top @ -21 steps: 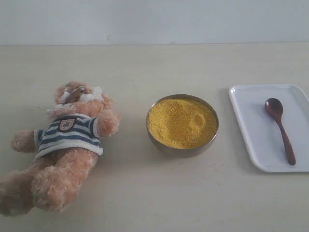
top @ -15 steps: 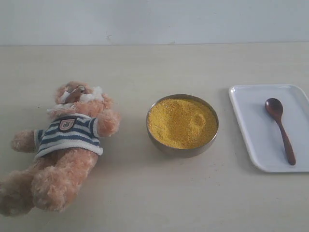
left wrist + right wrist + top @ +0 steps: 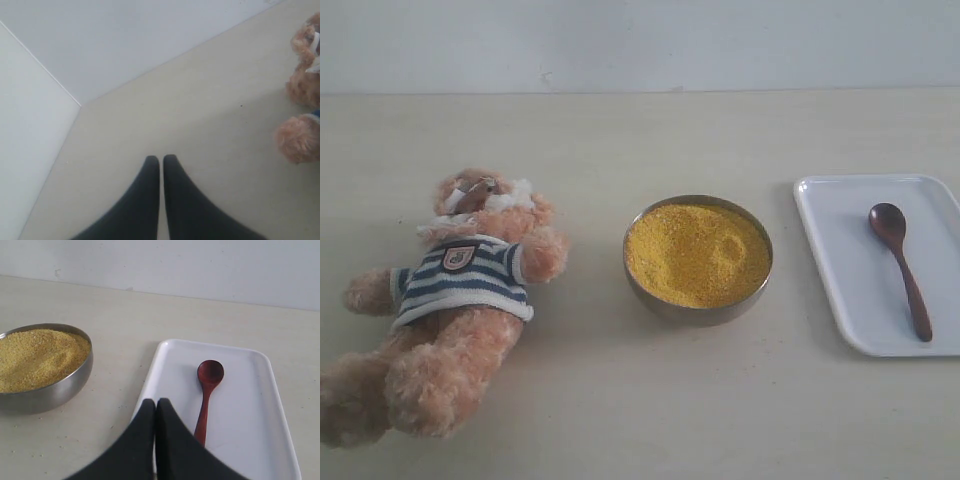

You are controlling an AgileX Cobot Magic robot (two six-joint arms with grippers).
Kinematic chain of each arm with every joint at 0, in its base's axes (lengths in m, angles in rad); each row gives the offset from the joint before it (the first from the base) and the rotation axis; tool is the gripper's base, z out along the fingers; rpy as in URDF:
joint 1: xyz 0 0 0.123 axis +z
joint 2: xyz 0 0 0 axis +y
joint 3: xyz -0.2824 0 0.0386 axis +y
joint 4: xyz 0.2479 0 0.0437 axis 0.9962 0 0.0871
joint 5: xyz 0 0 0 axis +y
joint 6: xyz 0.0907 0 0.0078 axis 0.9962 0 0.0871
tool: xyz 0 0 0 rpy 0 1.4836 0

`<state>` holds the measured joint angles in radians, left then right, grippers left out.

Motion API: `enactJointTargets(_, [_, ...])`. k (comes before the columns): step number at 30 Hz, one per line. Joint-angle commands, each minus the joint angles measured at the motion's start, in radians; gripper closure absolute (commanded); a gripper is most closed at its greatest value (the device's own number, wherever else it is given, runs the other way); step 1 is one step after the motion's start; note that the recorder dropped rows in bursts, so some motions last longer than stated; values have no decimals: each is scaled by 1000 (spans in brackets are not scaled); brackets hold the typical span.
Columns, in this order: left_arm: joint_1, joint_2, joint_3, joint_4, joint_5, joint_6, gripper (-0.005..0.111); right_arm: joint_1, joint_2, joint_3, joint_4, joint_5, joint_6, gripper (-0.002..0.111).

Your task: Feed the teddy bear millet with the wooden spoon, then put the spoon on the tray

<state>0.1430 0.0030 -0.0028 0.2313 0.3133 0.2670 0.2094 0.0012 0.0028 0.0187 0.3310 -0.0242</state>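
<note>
The teddy bear [image 3: 455, 300] lies on its back at the left of the table, its fur edge also showing in the left wrist view [image 3: 300, 137]. Yellow millet [image 3: 698, 253] fills a metal bowl [image 3: 695, 312] in the middle; the bowl [image 3: 55, 390] and millet [image 3: 40, 357] also show in the right wrist view. The wooden spoon [image 3: 901, 267] lies on the white tray [image 3: 840, 270], seen too as spoon [image 3: 207, 390] on tray [image 3: 250, 415]. My left gripper [image 3: 160, 159] is shut and empty over bare table. My right gripper [image 3: 155, 402] is shut and empty, held well above the table, back from the tray. Neither arm shows in the exterior view.
A pale wall [image 3: 640, 45] runs along the table's far edge. In the left wrist view a wall corner [image 3: 75, 100] meets the table beside the gripper.
</note>
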Motion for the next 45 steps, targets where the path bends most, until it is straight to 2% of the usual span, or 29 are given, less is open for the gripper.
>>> enactJointTargets(1, [4,-3,3,1,-3,1,103,0,-1,-3,-3,-8,-4,108])
enactJointTargets(17, [4,-3,3,1,-3,3,103,0,-1,-3,-3,-19,-4,108])
enactJointTargets(23, [4,-3,3,1,-3,3,103,0,-1,-3,-3,-340,0,108])
enactJointTargets(24, [4,-3,3,1,-3,3,103,0,-1,-3,2,-402,24,108])
enactJointTargets(25, [4,-3,3,1,-3,3,103,0,-1,-3,52,-475,145,108])
enactJointTargets(30, [4,-3,3,1,-3,3,103,0,-1,-3,168,-519,588,108])
enactJointTargets(33, [4,-3,3,1,-3,3,103,0,-1,-3,165,-547,590,108])
enactJointTargets(35, [4,-3,3,1,-3,3,103,0,-1,-66,51,-446,590,108])
enactJointTargets(39, [4,-3,3,1,-3,3,103,0,33,-410,-87,93,500,108])
enactJointTargets(43, [4,-3,3,1,-3,3,103,0,324,-769,-231,641,383,108])
enactJointTargets(45, [4,-3,3,1,-3,3,103,0,505,-843,-228,794,287,108])
